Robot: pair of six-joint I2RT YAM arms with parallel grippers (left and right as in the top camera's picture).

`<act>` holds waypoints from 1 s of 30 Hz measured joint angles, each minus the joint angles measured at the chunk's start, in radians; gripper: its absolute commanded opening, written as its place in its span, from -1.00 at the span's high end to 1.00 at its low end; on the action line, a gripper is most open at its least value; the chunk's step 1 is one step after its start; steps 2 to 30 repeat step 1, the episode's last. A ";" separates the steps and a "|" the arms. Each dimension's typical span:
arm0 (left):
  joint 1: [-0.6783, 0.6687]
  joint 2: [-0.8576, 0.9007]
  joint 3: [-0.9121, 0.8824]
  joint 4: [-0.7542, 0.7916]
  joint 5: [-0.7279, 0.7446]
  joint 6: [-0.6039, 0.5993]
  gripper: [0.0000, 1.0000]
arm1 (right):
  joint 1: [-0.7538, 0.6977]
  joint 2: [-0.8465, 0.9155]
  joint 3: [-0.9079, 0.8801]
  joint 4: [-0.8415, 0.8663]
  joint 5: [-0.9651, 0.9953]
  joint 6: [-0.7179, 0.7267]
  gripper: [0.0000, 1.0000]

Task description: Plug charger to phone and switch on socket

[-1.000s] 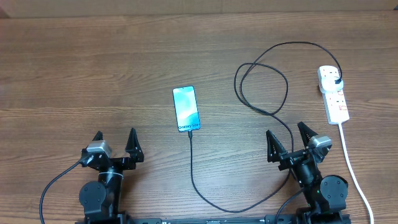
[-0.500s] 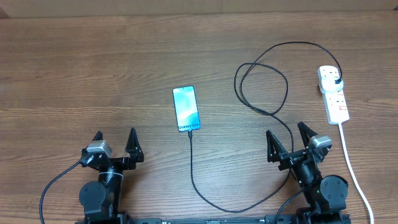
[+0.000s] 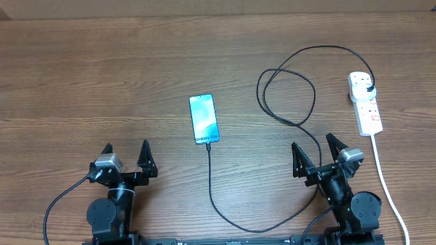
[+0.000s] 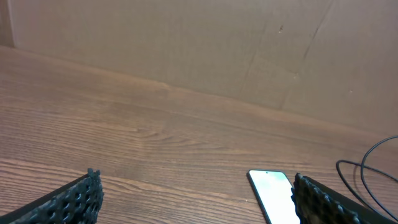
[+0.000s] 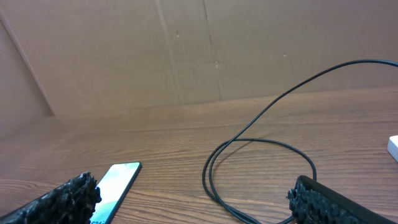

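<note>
The phone [image 3: 204, 119] lies flat mid-table with its blue-turquoise screen lit; it also shows in the left wrist view [image 4: 272, 193] and the right wrist view [image 5: 116, 182]. The black charger cable [image 3: 286, 95] runs from the phone's near end, along the front, loops at the right, and ends in a black plug [image 3: 368, 88] seated in the white socket strip [image 3: 365, 102] at far right. My left gripper [image 3: 125, 158] is open and empty at the front left. My right gripper [image 3: 317, 154] is open and empty at the front right, near the cable loop [image 5: 261, 168].
The strip's white cord [image 3: 388, 184] runs toward the front right edge beside my right arm. A brown cardboard wall [image 4: 199, 43] stands along the table's far edge. The wooden table [image 3: 102, 82] stretches left and back.
</note>
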 measured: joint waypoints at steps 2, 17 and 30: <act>0.000 0.000 0.000 0.000 0.000 0.000 -0.99 | 0.000 0.000 0.000 0.000 0.001 -0.001 -1.00; 0.000 0.000 0.000 0.000 0.000 0.000 -0.99 | 0.000 0.000 0.000 0.000 0.001 -0.001 -1.00; 0.000 0.000 0.000 0.000 0.000 0.000 -0.99 | 0.000 0.000 0.000 0.000 0.001 -0.001 -1.00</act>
